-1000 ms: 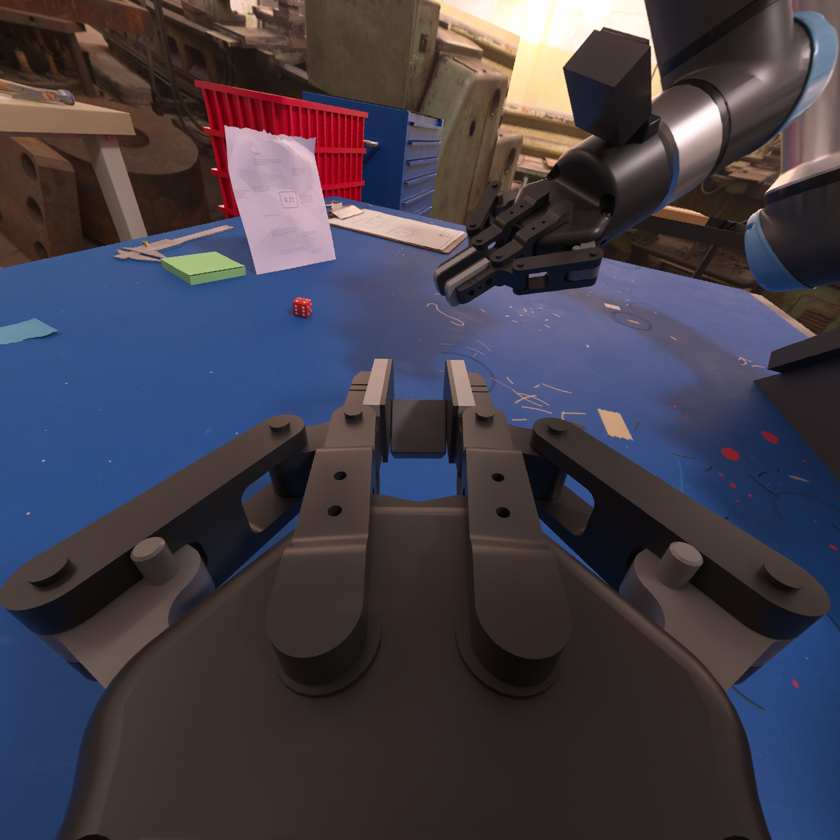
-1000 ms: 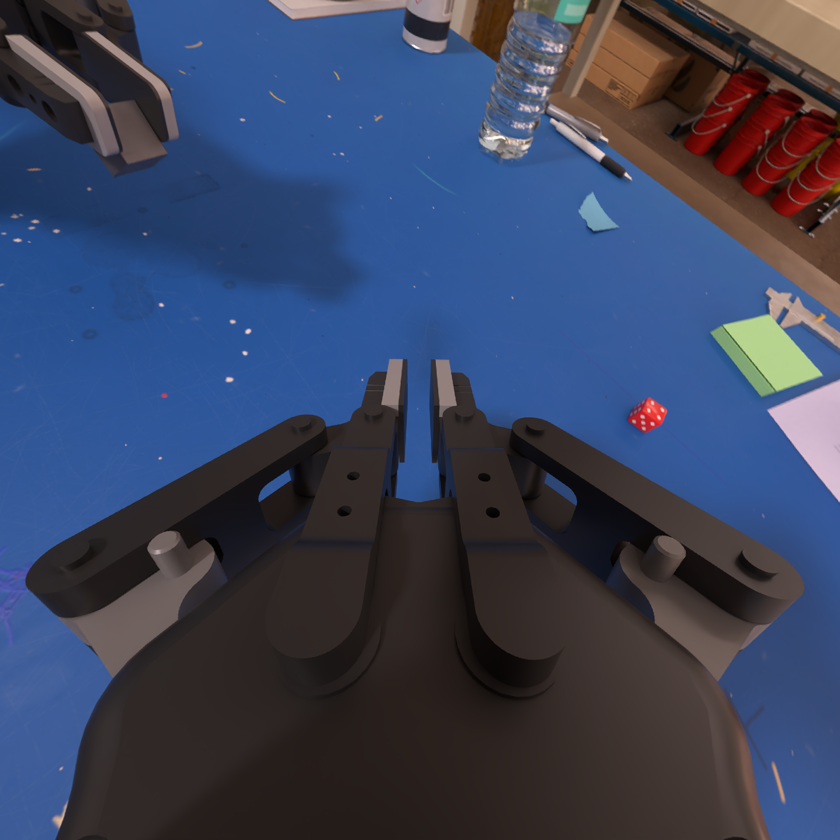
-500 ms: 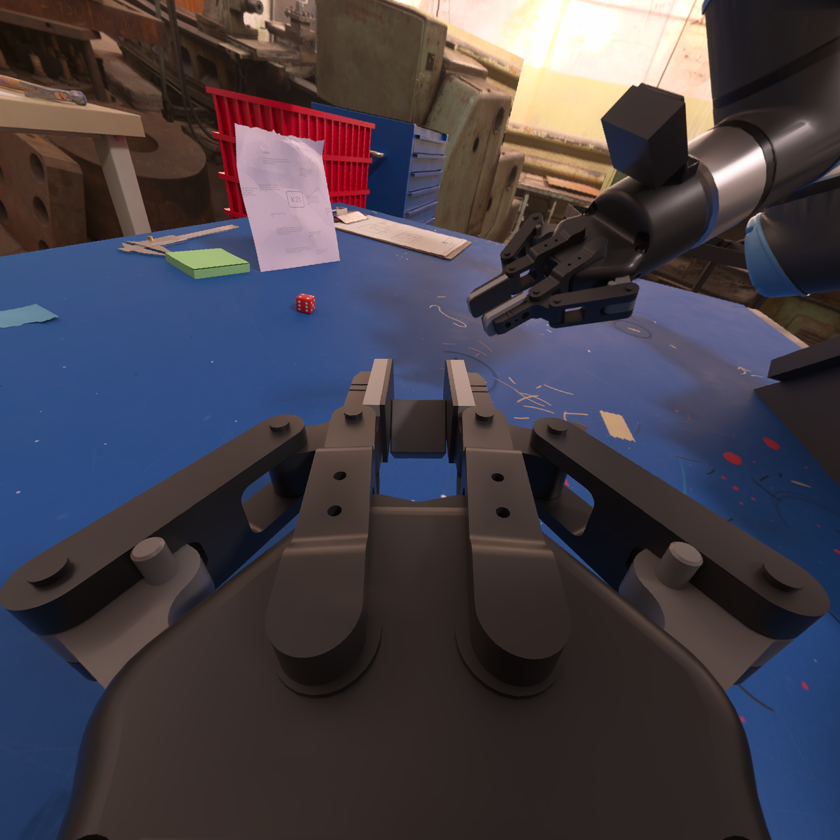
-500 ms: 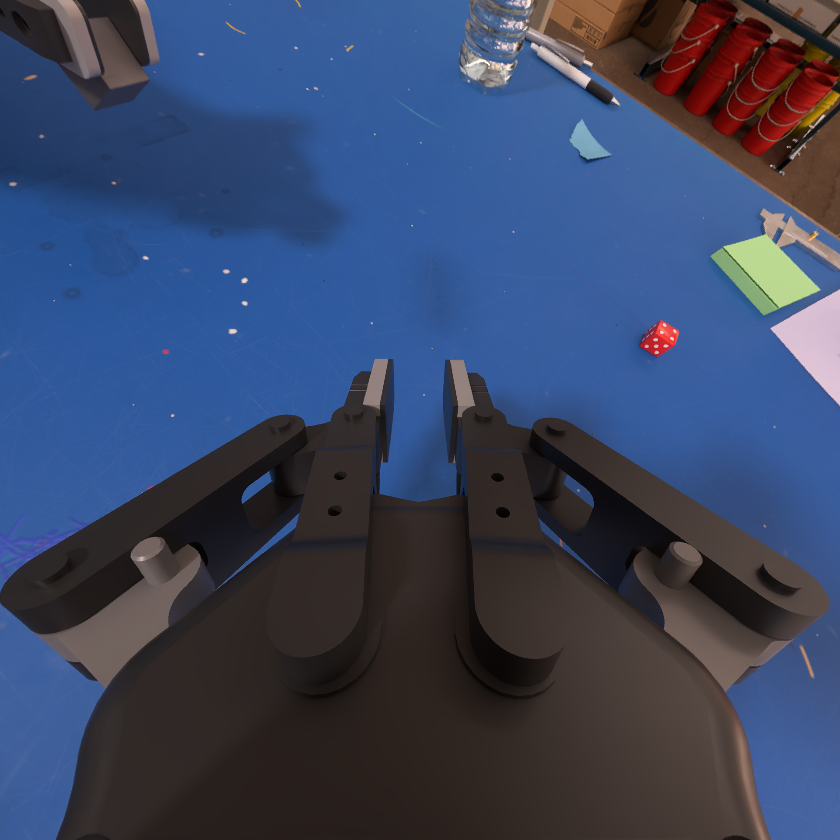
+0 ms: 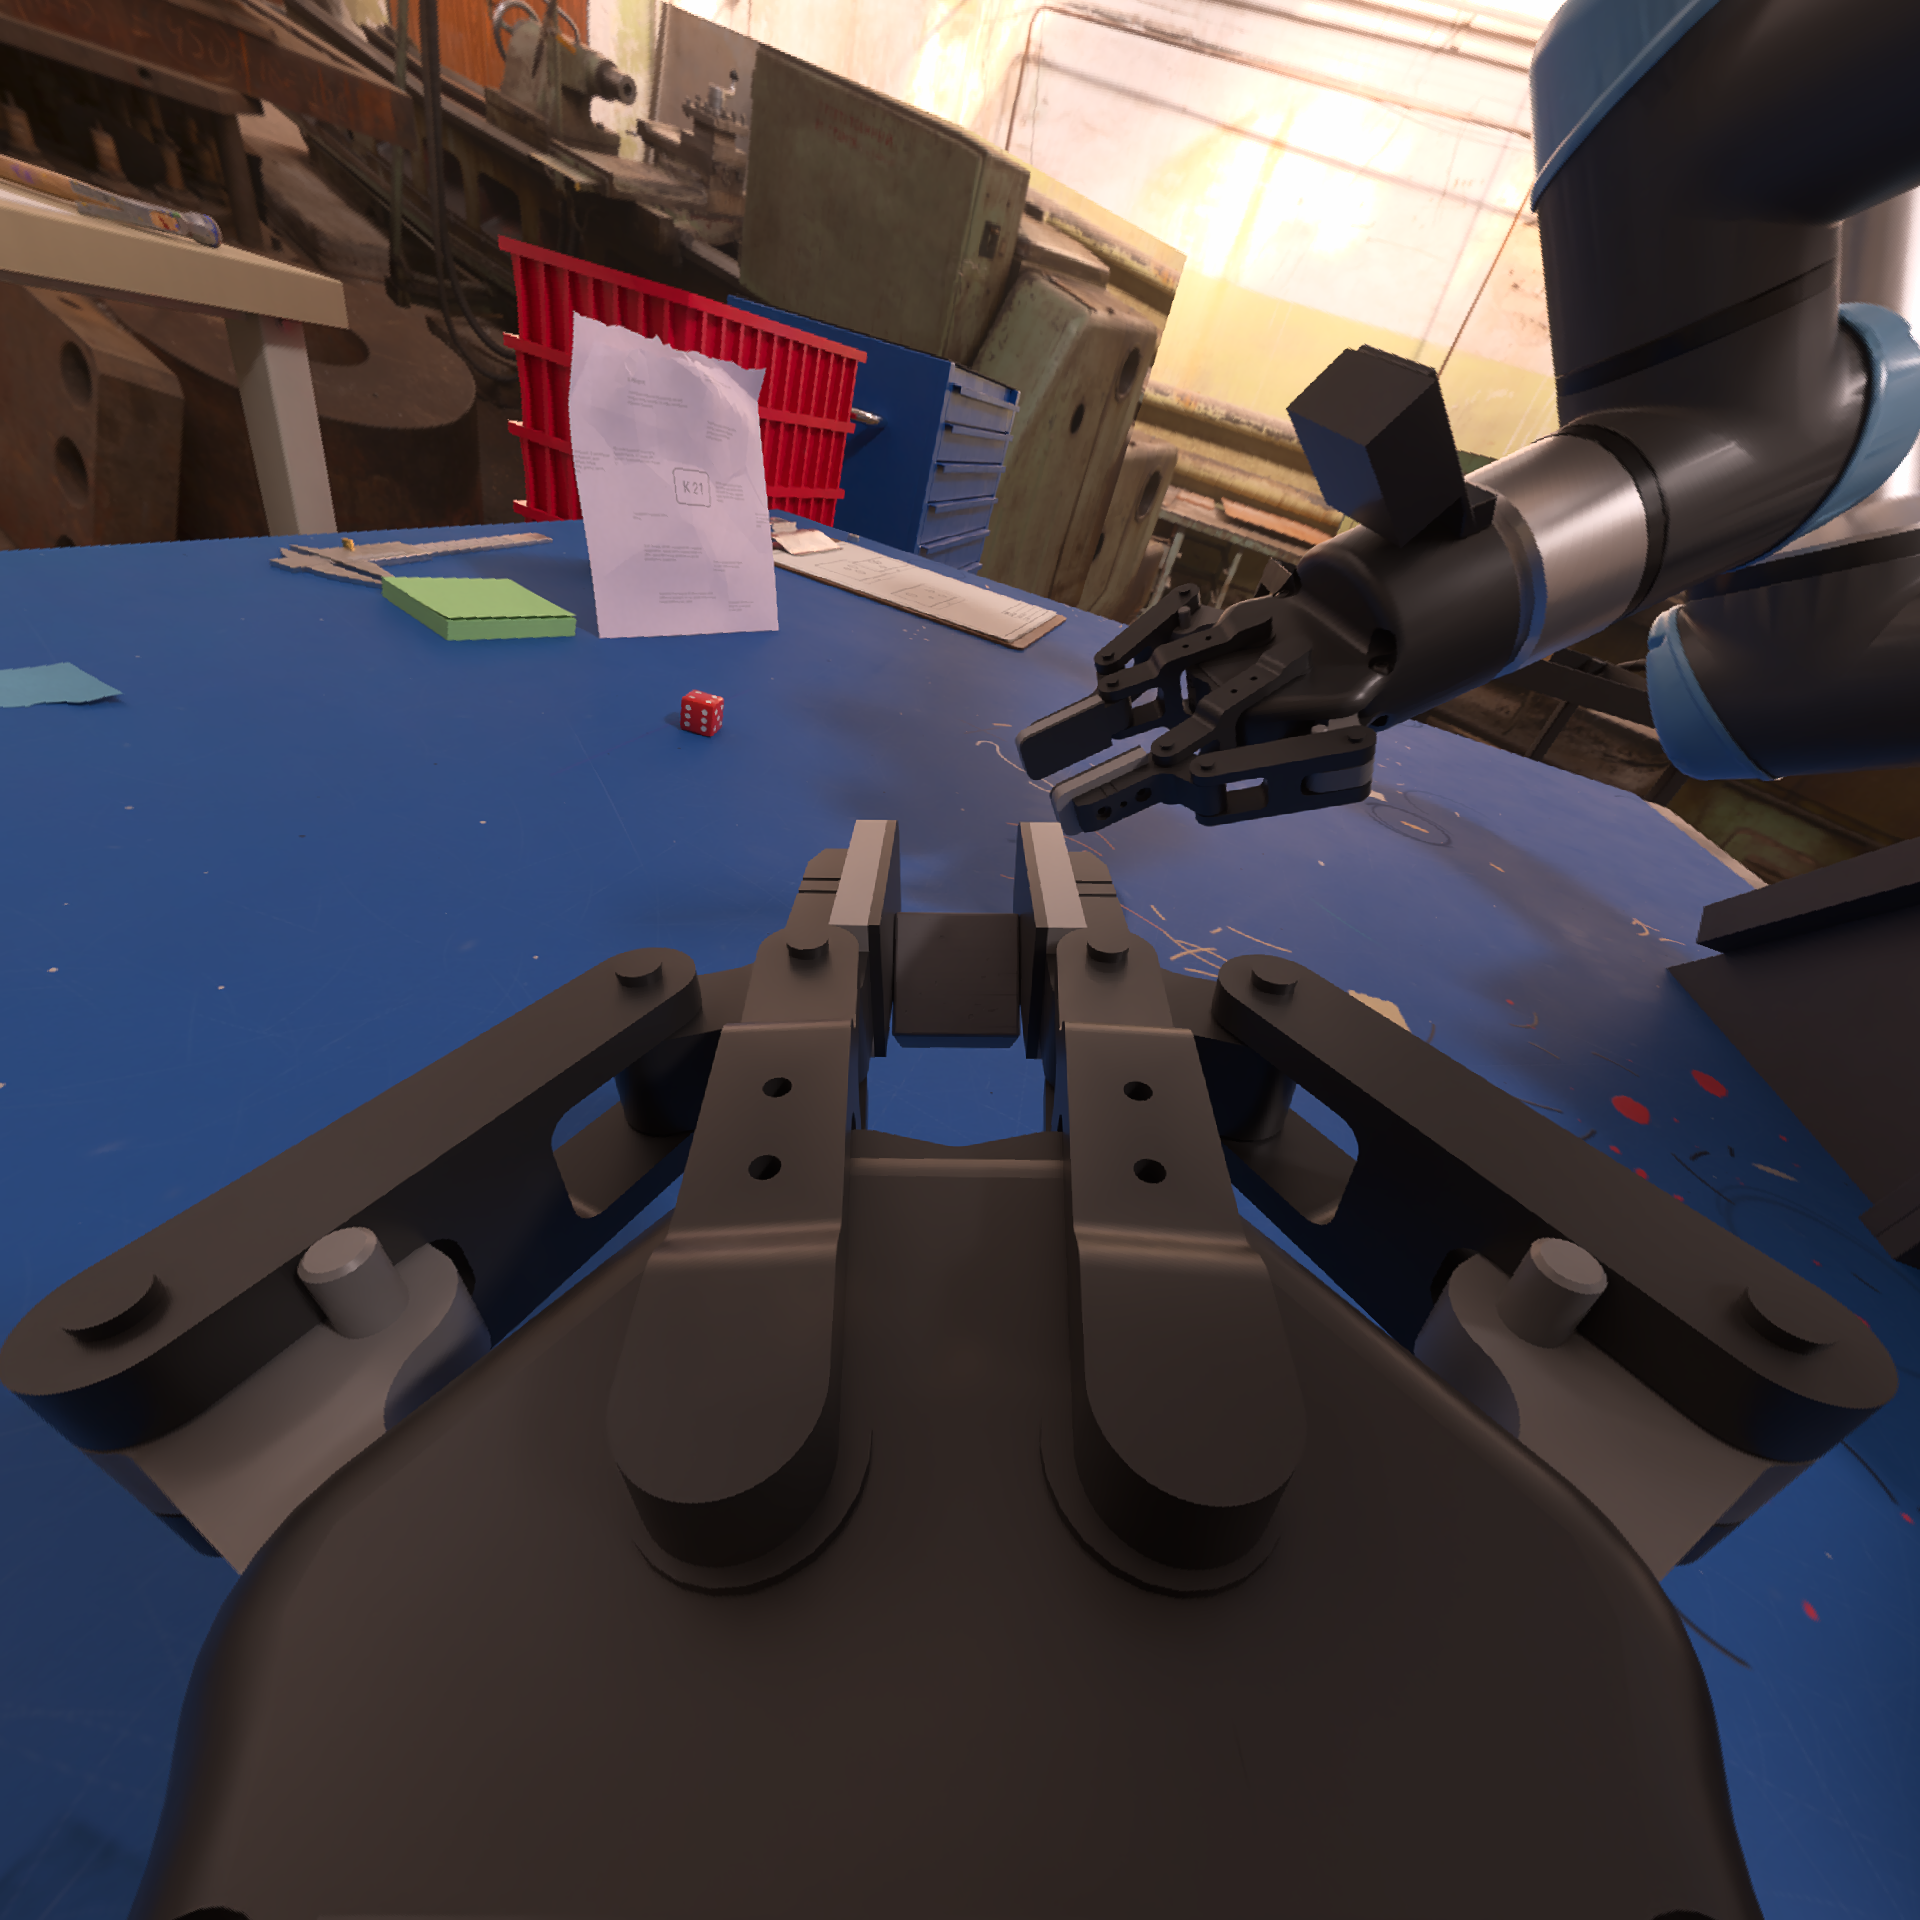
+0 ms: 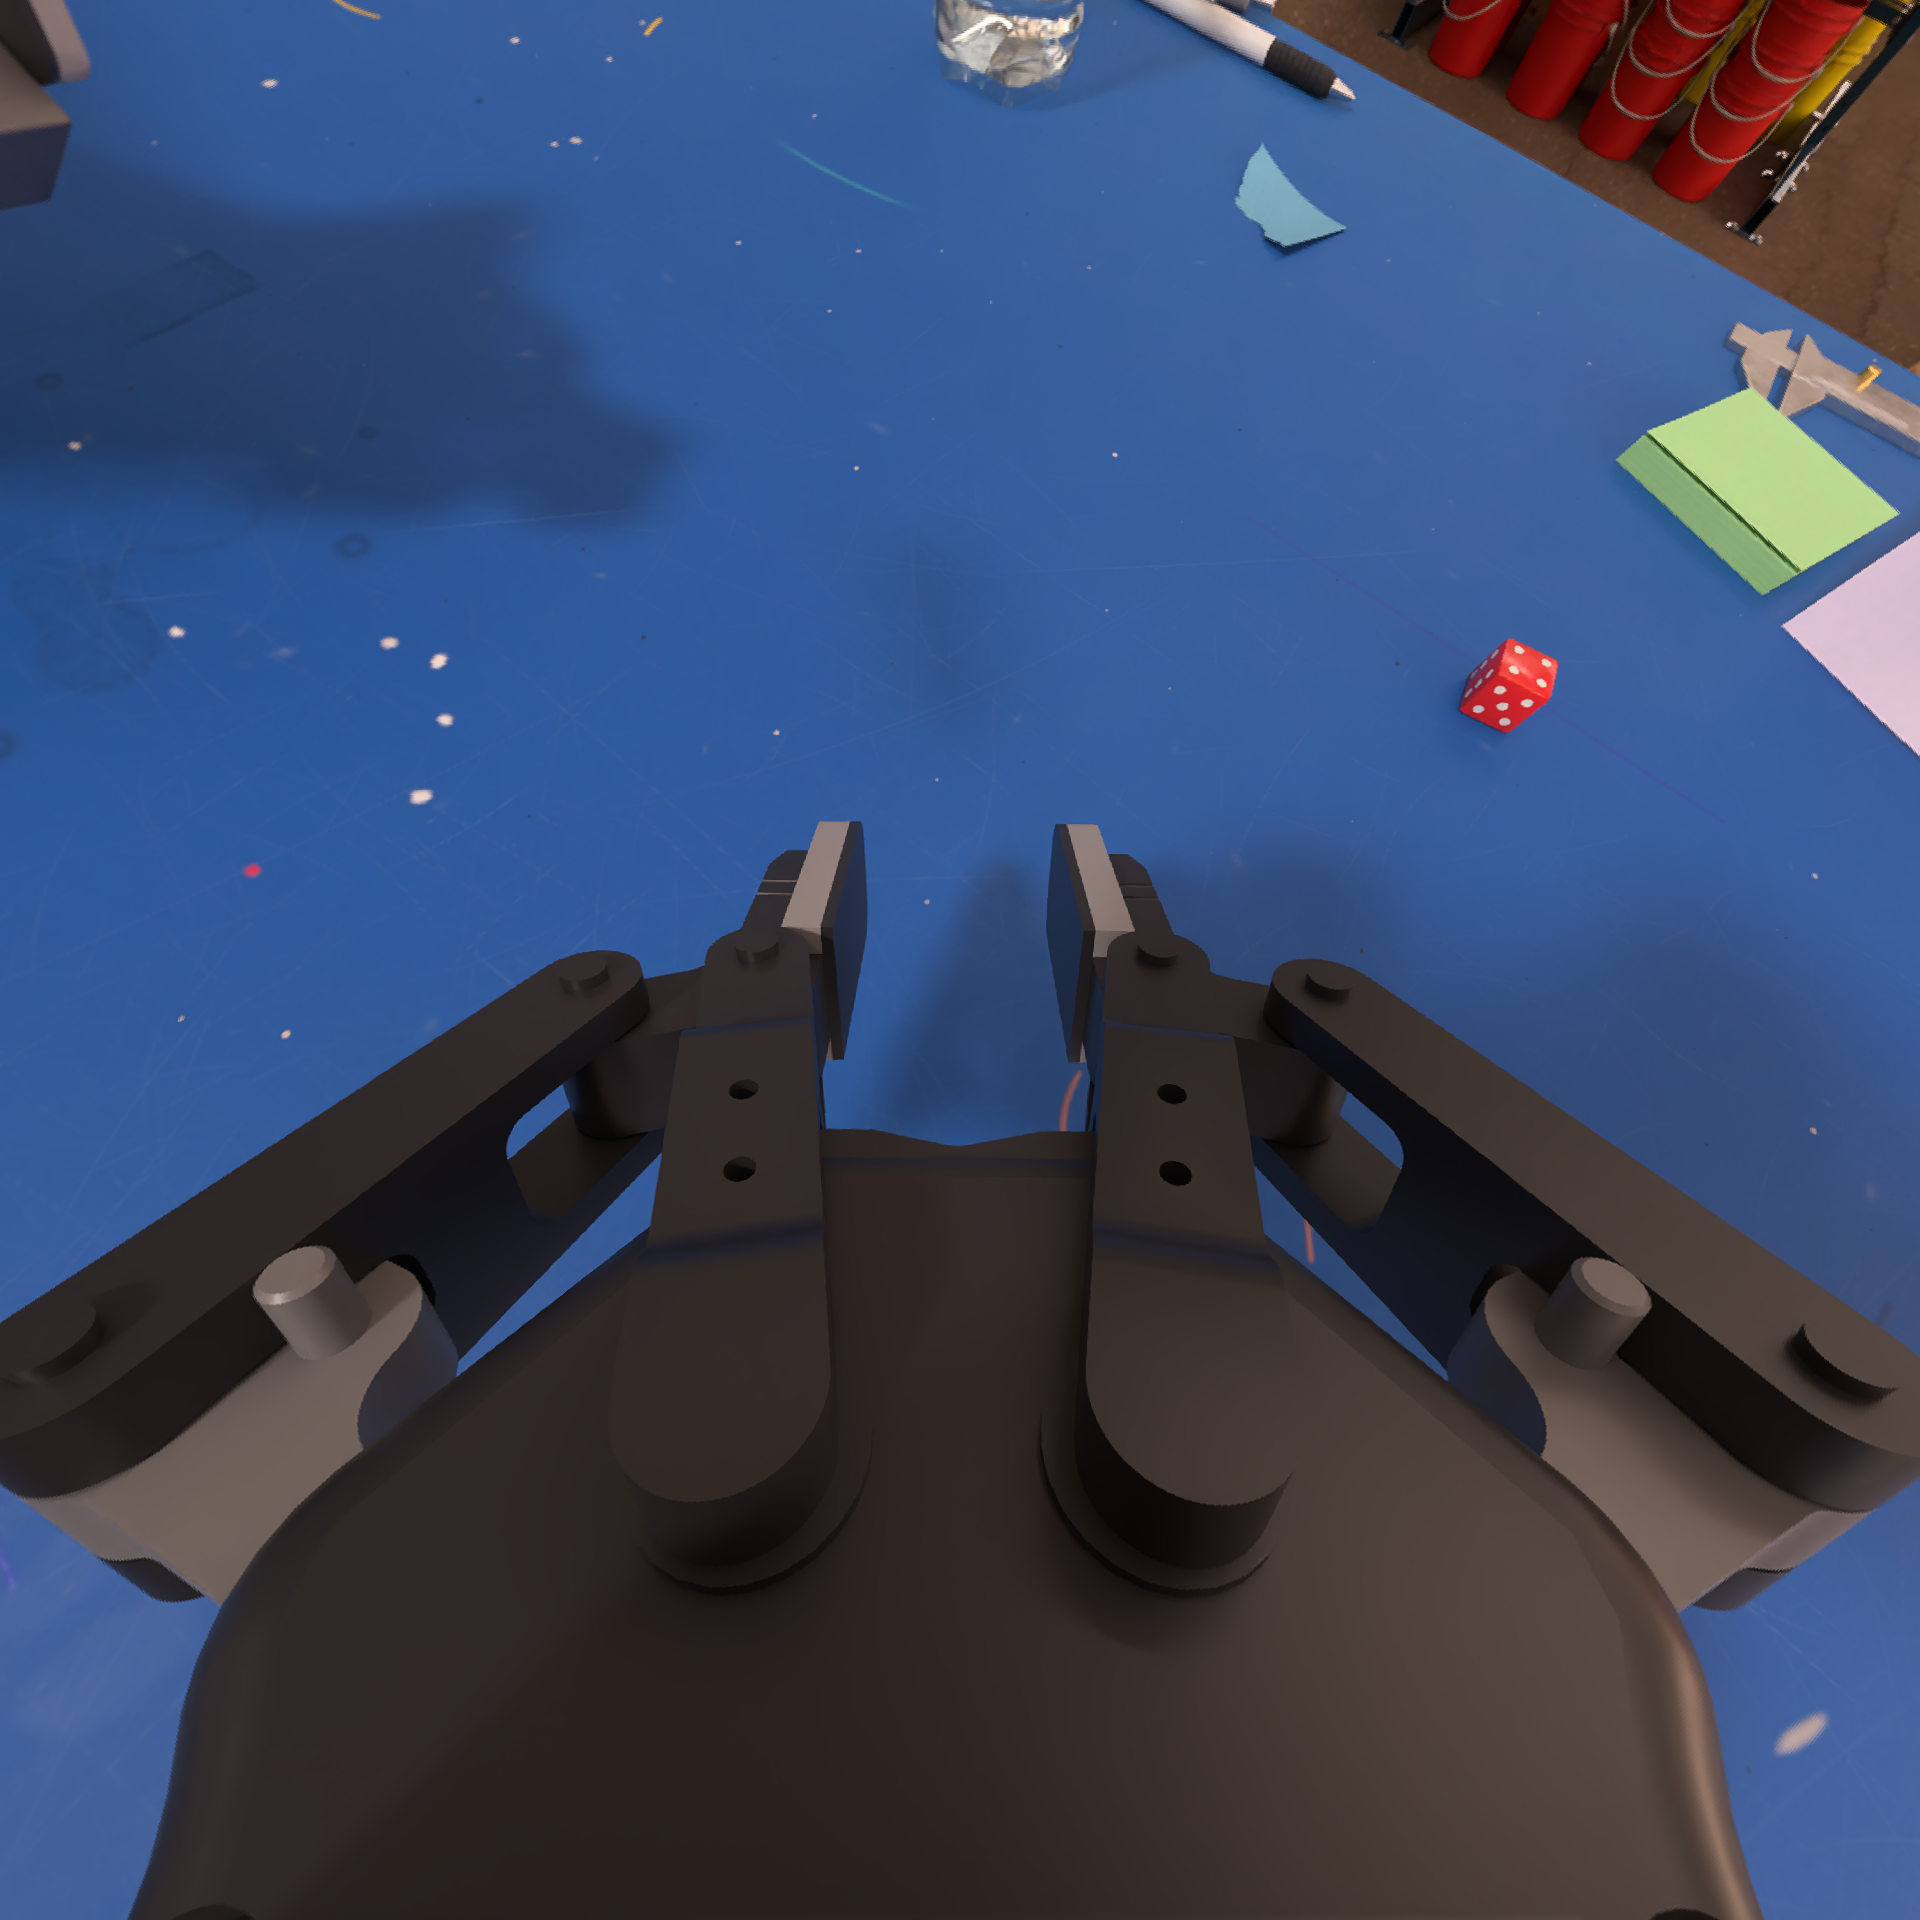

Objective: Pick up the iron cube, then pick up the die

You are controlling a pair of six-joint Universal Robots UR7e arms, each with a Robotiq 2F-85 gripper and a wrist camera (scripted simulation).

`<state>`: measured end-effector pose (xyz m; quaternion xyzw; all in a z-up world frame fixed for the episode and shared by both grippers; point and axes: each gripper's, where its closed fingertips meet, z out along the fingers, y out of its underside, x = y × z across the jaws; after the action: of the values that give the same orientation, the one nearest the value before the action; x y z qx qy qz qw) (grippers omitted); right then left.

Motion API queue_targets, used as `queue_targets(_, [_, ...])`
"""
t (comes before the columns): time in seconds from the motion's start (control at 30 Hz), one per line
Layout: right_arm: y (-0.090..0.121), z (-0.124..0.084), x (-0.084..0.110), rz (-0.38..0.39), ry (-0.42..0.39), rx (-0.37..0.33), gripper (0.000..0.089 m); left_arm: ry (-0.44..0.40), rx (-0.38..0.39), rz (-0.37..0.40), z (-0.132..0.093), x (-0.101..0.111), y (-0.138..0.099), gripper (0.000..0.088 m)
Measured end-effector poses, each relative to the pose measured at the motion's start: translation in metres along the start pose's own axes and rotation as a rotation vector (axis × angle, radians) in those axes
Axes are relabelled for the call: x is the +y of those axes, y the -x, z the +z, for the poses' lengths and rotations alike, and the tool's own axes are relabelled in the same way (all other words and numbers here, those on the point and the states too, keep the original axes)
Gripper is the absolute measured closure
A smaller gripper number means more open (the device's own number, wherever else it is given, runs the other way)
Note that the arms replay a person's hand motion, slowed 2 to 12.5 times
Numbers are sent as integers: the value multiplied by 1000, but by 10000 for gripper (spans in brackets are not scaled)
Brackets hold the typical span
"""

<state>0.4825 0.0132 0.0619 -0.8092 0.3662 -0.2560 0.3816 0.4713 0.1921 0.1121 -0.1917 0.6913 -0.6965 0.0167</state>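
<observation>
Die (image 6: 1508, 685) sits on bench (image 6: 935, 468), ahead & to the right of right end effector (image 6: 956, 935), which hovers spread w/ nothing between pads. A cube has no long axis, so approach angle looks free. Left end effector (image 5: 956, 914) pinches iron cube (image 5: 955, 977), so right arm is prob. the one to go.

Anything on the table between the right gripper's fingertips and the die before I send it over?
No. In the right wrist view, the stretch from the right gripper to the die is bare blue table. The green pad lies beyond the die.
</observation>
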Motion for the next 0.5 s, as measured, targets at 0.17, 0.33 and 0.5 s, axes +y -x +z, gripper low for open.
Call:
queue_targets(0.17, [-6, 7, -5, 31, -18, 12, 569, -7, -7, 13, -1, -2, 1, 681])
queue_targets(0.33, [-13, 14, -11, 60, -38, 27, 555, -9, -24, 35, -3, -3, 4, 681])
queue_targets(0.5, [-22, 22, -16, 78, -43, 51, 526, -14, -28, 42, -4, -5, 4, 681])
